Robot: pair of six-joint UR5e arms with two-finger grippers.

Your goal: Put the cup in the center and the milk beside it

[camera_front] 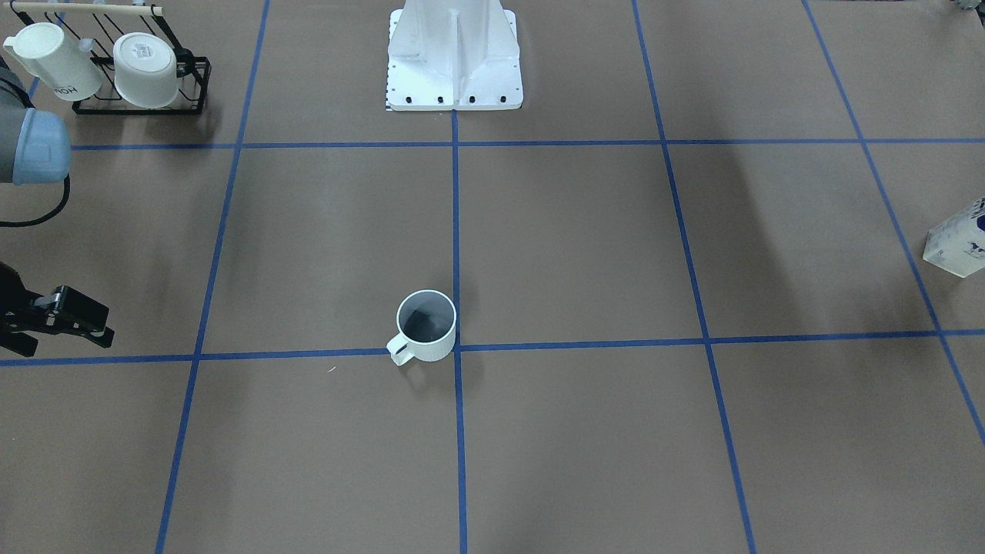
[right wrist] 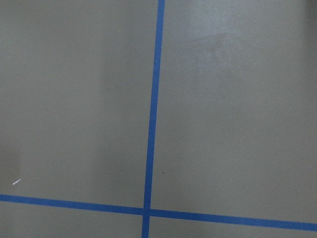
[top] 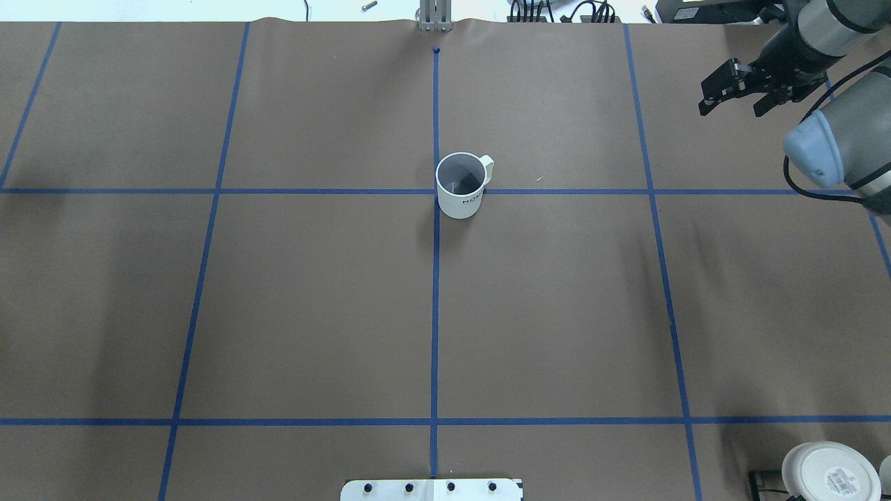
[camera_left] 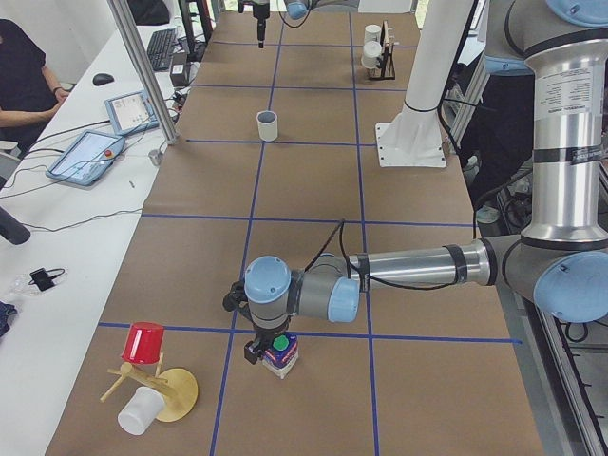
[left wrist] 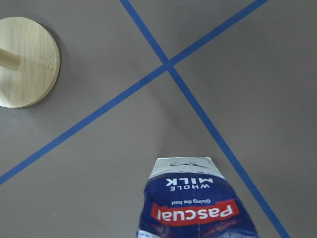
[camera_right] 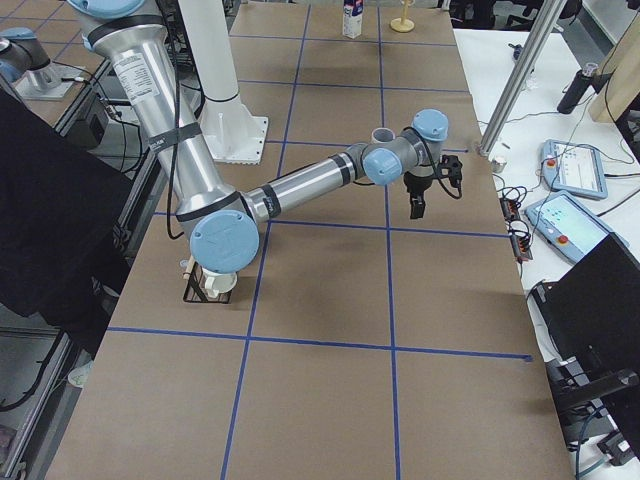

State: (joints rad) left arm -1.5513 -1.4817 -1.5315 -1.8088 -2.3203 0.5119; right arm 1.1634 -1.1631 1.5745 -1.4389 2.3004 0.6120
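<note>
The cup [camera_front: 427, 327], a white mug with a dark inside, stands upright at the center crossing of blue tape lines; it also shows in the overhead view [top: 461, 184] and the left side view [camera_left: 268, 125]. The milk [camera_left: 280, 353], a blue and white carton with a green cap, stands far off at my left end of the table, just inside the front-facing view's right edge [camera_front: 958, 246]. My left gripper [camera_left: 269, 344] is down over the carton, which fills the bottom of the left wrist view [left wrist: 195, 203]; I cannot tell whether it is shut. My right gripper [top: 731, 110] is open and empty, well to the right of the cup.
A black rack with white upturned cups [camera_front: 142, 73] stands near the robot's base [camera_front: 454, 61] on my right. A wooden mug tree with a red cup [camera_left: 147, 366] stands close beside the milk; its round base [left wrist: 27, 62] shows in the left wrist view.
</note>
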